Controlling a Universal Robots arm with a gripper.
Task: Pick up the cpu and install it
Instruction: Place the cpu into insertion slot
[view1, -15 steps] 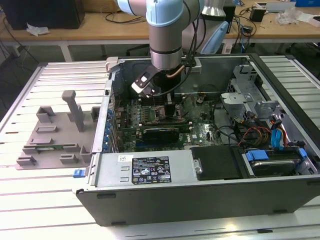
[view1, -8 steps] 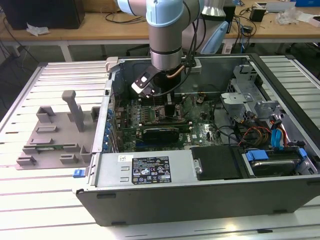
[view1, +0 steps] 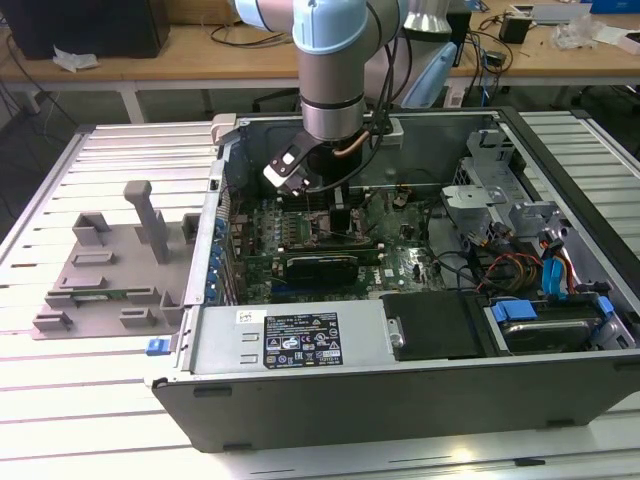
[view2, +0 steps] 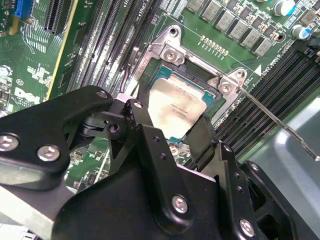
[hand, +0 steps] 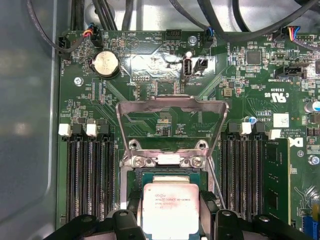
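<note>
Right now my claw (view2: 172, 114) is clenched on the cpu (view2: 176, 102), with a finger (view2: 147, 135) pressed to each of two opposite edges and the chip's silver top facing up. I hold it low over the open socket (view2: 172, 55) on the motherboard (hand: 150, 65) (I cannot tell whether the chip rests in the socket bed). The socket's metal load plate (hand: 171, 107) stands swung open just beyond the chip, and the thin latch lever (view2: 272, 120) juts out beside it. Black memory slots (hand: 87, 175) flank the socket on both sides. A coin battery (hand: 105, 63) lies farther off.

In the exterior view my arm (view1: 335, 60) reaches down into the open computer case (view1: 400, 390). A grey plastic tray (view1: 110, 270) lies on the slatted table (view1: 60, 420), to the exterior view's left of the case.
</note>
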